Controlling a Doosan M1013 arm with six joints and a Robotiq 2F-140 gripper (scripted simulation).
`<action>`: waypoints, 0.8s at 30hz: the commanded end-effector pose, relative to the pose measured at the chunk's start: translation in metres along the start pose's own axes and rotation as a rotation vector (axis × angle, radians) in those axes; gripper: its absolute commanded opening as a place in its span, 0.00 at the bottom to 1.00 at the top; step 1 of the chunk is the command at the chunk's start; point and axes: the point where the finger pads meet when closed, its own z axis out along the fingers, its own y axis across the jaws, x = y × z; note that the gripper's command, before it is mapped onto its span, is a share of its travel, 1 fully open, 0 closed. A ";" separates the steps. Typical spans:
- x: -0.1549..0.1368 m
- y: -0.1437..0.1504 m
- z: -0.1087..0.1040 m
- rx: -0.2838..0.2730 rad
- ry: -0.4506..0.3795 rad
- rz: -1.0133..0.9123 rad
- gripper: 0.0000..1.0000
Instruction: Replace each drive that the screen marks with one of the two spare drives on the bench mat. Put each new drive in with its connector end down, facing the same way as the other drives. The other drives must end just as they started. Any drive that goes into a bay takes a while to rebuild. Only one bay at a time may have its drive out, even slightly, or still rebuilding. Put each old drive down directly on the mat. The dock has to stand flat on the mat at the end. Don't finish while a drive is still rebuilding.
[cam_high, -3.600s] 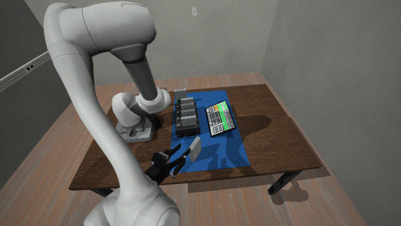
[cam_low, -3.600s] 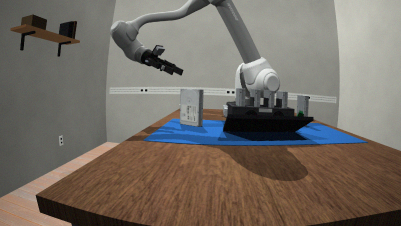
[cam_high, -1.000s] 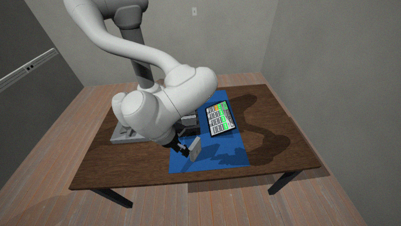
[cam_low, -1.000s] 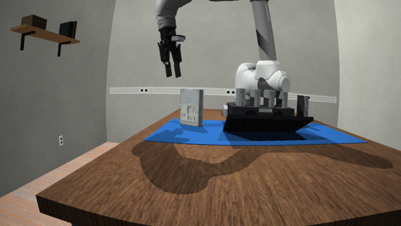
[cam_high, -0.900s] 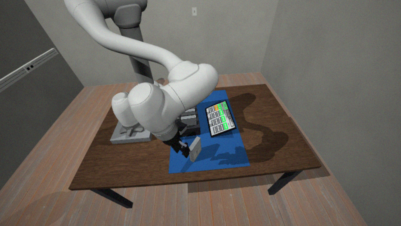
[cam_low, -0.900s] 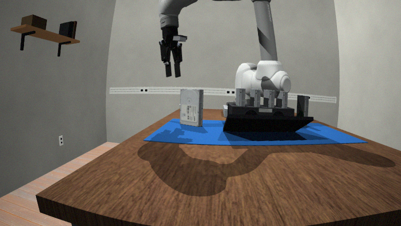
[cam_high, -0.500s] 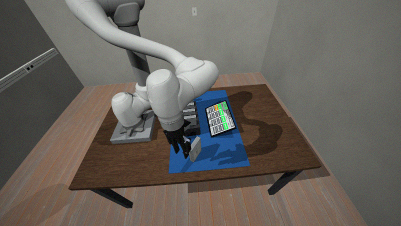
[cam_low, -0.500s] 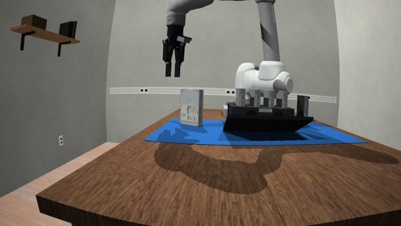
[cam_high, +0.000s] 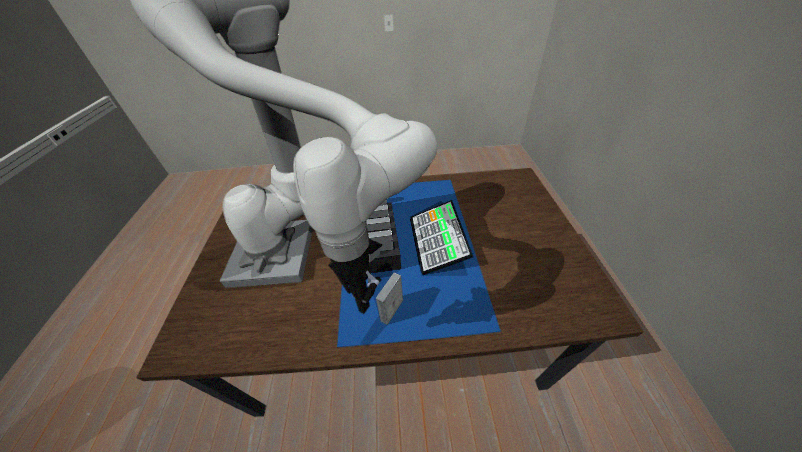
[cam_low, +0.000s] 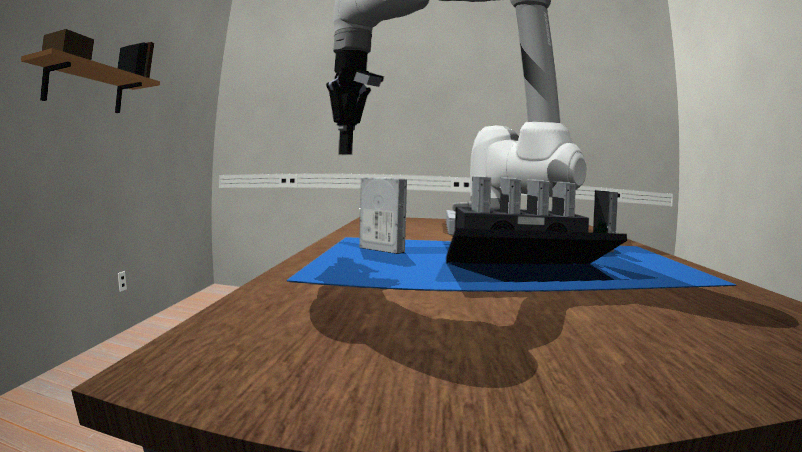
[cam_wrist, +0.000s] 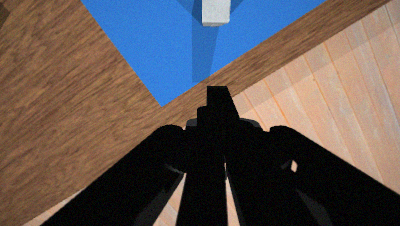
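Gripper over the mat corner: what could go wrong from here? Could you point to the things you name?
The gripper (cam_high: 366, 307) (cam_low: 345, 152) (cam_wrist: 216, 102) is shut on nothing, above and beside the upright drive (cam_high: 389, 299) (cam_low: 381, 216) (cam_wrist: 216, 14). Lowering without opening could knock that drive over.

The drive stands on a narrow edge, so a slightly off-centre grasp might tip it.

The tilted screen (cam_high: 441, 236) (cam_low: 533, 248) stands close to the dock (cam_high: 387, 262) (cam_low: 519, 222); a low swing there could clip it.

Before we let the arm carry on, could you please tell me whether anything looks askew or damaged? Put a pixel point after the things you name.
Nothing stands out: the lone drive (cam_high: 389, 298) (cam_low: 382, 216) (cam_wrist: 216, 14) stands upright on the blue mat (cam_high: 418, 331) (cam_low: 426, 269) (cam_wrist: 135, 45), with no visible damage. The arm partly hides the dock from above.
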 end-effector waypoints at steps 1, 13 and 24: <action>0.000 0.000 -0.001 -0.001 0.000 0.000 0.10; 0.000 0.000 -0.001 -0.001 0.000 0.000 0.10; 0.014 -0.002 -0.001 -0.001 0.000 0.021 0.10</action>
